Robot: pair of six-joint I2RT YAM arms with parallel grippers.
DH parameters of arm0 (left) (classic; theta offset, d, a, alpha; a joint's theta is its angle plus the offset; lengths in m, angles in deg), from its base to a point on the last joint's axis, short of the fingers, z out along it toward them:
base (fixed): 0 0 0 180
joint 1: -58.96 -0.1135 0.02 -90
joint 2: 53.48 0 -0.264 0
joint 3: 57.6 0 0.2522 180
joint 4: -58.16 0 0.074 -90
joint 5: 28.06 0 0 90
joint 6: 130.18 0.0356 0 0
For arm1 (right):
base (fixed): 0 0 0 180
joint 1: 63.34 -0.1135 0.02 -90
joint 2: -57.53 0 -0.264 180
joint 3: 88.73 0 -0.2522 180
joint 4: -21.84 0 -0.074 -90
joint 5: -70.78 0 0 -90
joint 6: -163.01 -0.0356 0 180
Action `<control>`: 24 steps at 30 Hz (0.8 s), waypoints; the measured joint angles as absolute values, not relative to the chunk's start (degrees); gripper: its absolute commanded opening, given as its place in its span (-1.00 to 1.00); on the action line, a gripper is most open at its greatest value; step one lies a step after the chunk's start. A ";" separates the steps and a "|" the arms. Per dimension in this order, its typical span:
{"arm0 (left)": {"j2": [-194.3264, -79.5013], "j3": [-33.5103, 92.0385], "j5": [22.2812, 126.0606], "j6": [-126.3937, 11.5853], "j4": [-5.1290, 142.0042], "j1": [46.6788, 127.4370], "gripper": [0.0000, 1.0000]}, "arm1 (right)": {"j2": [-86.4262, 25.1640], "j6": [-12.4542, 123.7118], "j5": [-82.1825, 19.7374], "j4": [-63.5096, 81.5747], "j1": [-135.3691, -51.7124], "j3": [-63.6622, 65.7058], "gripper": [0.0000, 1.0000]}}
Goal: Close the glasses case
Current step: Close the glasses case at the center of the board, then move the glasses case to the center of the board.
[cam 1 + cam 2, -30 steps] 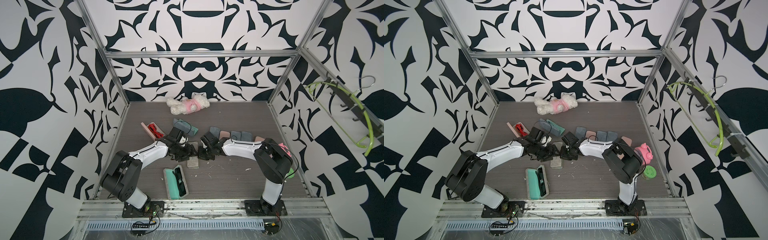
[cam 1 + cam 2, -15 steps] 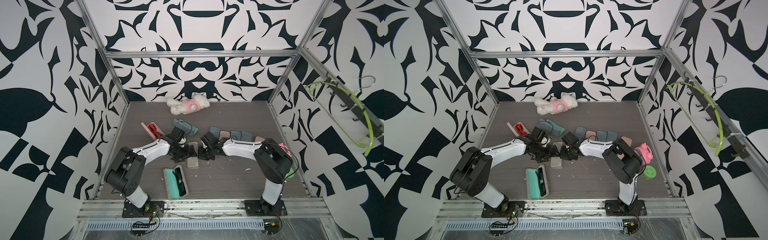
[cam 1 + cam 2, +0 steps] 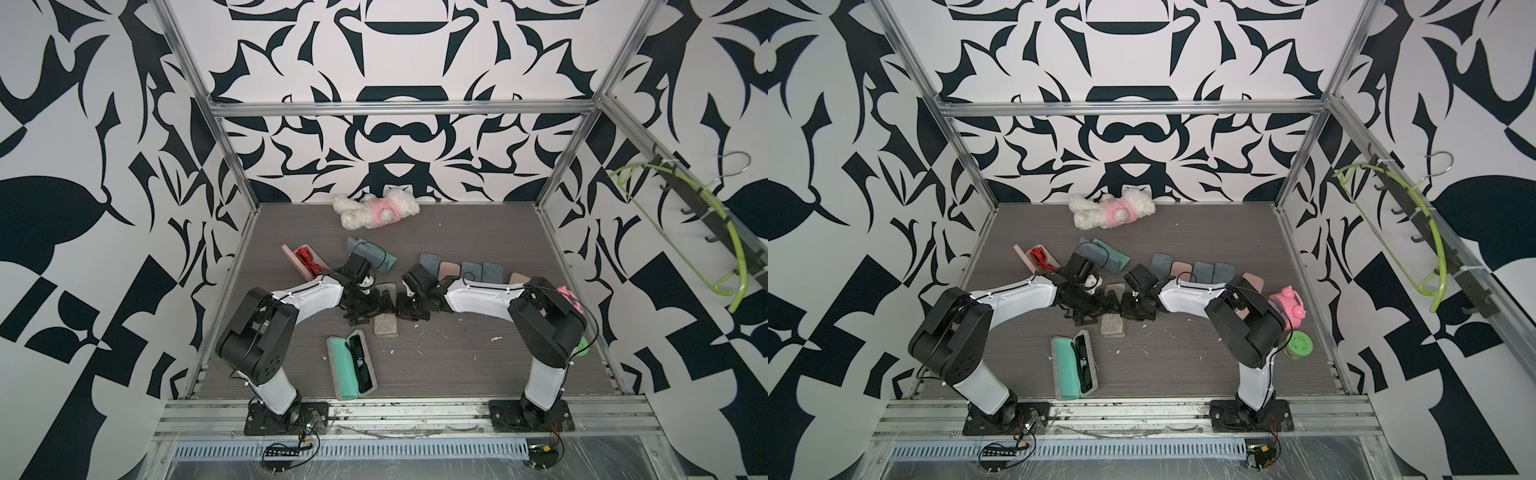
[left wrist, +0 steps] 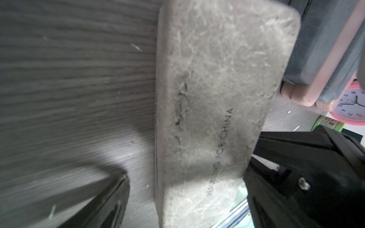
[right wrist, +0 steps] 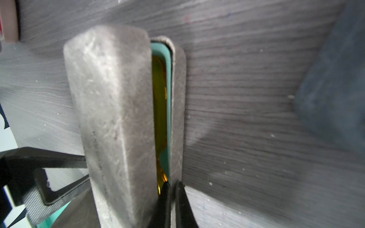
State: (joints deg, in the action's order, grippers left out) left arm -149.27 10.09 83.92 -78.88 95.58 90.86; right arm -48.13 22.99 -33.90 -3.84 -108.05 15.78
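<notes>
Grey felt-covered glasses case (image 3: 386,328) lies flat just below frame centre in both top views, on the dark wood-grain tabletop (image 3: 457,365), between the two arms. Not shut. The right wrist view shows its lid (image 5: 110,108) ajar over the lower shell (image 5: 178,98), with teal lining (image 5: 167,79) and amber-lensed glasses (image 5: 159,98) visible in the gap.

Handling, my read: hard shell under fuzzy fabric. Light, stiff, decent friction, but it will skate on the table if shoved sideways. Contents are fragile, so no slamming. I'd press down on the lid near its free long edge while the shell is pinned. Probably a snap at the end of travel.

Right gripper (image 5: 172,189): fingers pinched together on the lower shell's rim at the bottom of that frame. One tip looks to be inside the gap, and I reckon it must clear out before the lid can seat.
Left gripper (image 4: 187,173): fingers wide apart, straddling the case, gripping nothing.

Hard to tell:
- Hinge side isn't shown.
- Grippers cover part of the case in the top views, so the gap doesn't show there.
- Both wrist views are blurred.
- I can't confirm whether the left fingers touch the fabric.
- Print on the lid is only partly legible.

Around it:
- open teal-lined case with black glasses (image 3: 353,365), lower centre
- row of closed grey and pink cases (image 3: 469,272), right of centre
- pink alarm clock (image 3: 1289,307), further right
</notes>
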 measured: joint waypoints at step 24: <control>-154.32 17.39 83.96 -75.49 96.08 92.89 0.31 | -34.58 26.45 -35.87 -13.17 -101.56 17.37 -0.38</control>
State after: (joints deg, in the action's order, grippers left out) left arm -154.32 17.39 83.96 -75.49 96.08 92.89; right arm -34.58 26.45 -35.87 -13.17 -101.56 17.37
